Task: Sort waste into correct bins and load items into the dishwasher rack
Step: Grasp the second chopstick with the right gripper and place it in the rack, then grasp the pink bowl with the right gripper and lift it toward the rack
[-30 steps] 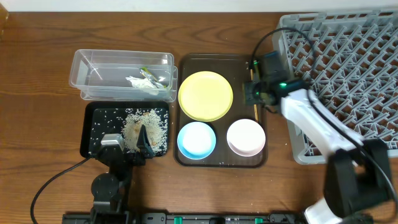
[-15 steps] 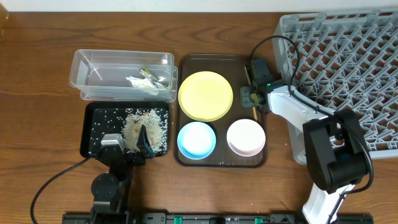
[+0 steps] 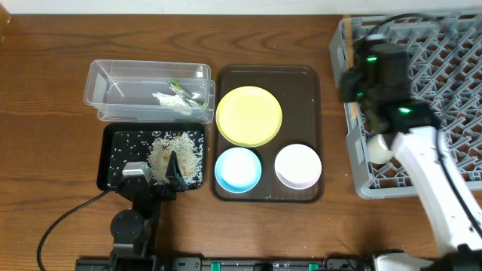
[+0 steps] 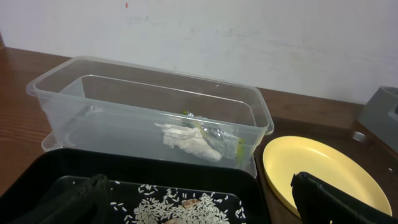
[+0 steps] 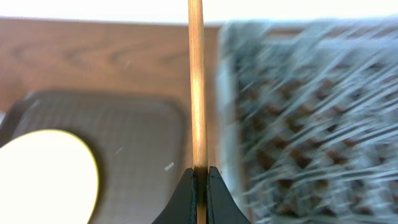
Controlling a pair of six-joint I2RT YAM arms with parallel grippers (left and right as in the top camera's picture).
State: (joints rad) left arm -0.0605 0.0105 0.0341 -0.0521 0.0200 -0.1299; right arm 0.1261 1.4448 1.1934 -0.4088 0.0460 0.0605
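My right gripper is shut on a thin wooden chopstick, held over the left wall of the grey dishwasher rack. A small white cup lies in the rack. The yellow plate, light blue bowl and white bowl sit on the brown tray. The clear tub holds the green-and-orange wrapper and white paper scraps. The black tray holds rice grains. My left gripper is open and empty over the black tray.
The brown serving tray lies between the bins and the rack. The rack's left wall stands close to the right of the held chopstick. Wooden table shows left of the bins.
My right gripper has lifted the chopstick off the brown tray's right edge and moved right and back to the rack's left wall. The left arm has not moved.
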